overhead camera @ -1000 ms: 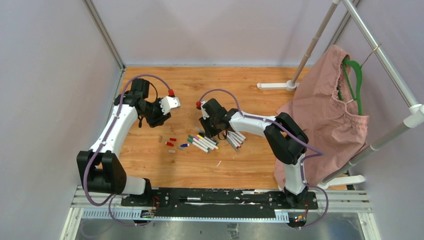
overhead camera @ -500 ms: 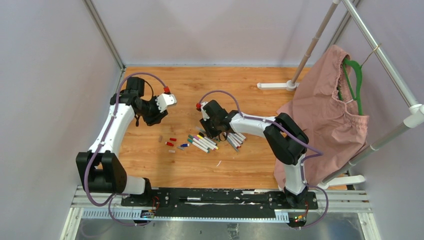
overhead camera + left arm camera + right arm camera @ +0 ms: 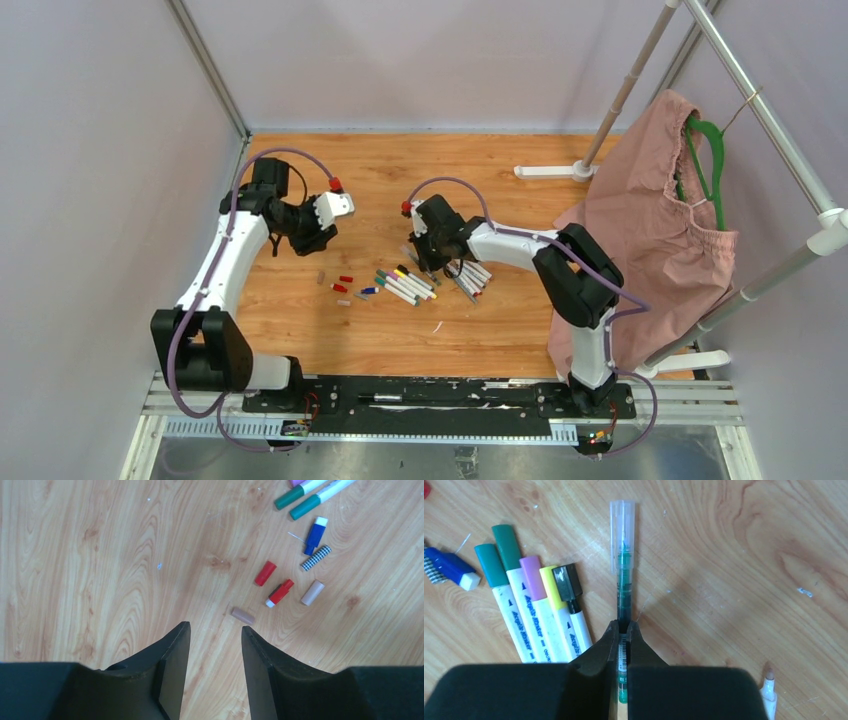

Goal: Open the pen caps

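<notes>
My right gripper [image 3: 622, 626] is shut on a thin green pen [image 3: 624, 587] whose clear cap [image 3: 622, 535] is still on and points away from me, low over the wood. To its left lie white markers with green [image 3: 488, 564], purple, yellow and black [image 3: 567, 582] caps on. My left gripper [image 3: 215, 627] is open and empty above bare wood. Ahead of it lie loose caps: red [image 3: 265, 573], red-and-white [image 3: 279, 592], beige [image 3: 312, 592], brown [image 3: 243, 615] and blue [image 3: 315, 531]. In the top view the left gripper [image 3: 310, 237] is left of the marker pile [image 3: 405, 284], and the right gripper [image 3: 435, 258] is at the pile.
A pink garment [image 3: 650, 220] hangs on a rack at the right, with the rack's white foot [image 3: 550, 171] at the back of the wooden floor. Grey walls close in the left and back. An uncapped marker tip [image 3: 769, 687] lies right of my right gripper.
My left gripper has hardly moved. My right gripper has shifted slightly right with the green pen in it.
</notes>
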Robot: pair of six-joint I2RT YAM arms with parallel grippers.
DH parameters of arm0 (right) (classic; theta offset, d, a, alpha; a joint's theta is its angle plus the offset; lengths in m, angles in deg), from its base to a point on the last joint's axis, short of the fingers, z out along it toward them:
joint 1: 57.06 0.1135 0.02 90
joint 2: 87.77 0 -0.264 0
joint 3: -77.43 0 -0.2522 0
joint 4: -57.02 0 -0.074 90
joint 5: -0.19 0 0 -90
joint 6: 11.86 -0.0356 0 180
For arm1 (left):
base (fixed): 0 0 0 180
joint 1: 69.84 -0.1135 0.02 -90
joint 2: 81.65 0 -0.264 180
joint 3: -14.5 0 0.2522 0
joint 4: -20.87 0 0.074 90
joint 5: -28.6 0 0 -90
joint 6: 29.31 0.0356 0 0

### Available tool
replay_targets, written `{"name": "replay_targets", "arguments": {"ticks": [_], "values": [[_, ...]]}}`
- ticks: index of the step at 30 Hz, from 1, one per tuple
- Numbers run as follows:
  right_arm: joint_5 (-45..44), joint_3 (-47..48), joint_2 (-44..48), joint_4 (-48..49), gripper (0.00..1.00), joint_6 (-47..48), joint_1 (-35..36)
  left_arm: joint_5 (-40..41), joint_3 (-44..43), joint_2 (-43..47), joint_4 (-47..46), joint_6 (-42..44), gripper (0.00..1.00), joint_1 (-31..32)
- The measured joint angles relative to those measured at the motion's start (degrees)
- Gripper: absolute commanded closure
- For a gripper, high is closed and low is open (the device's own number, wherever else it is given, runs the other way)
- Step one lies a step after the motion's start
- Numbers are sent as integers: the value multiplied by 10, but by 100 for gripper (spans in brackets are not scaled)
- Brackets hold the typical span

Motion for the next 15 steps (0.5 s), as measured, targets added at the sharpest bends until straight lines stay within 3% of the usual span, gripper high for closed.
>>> {"name": "replay_targets", "arguments": {"ticks": [7,15], "values": [[100,-5,36,-14,100,-18,-20,-18,47,57,0,80,48,29],[236,-1,82,-30,100,-69,-29,-1,77,148,4,238,47,143]]}}
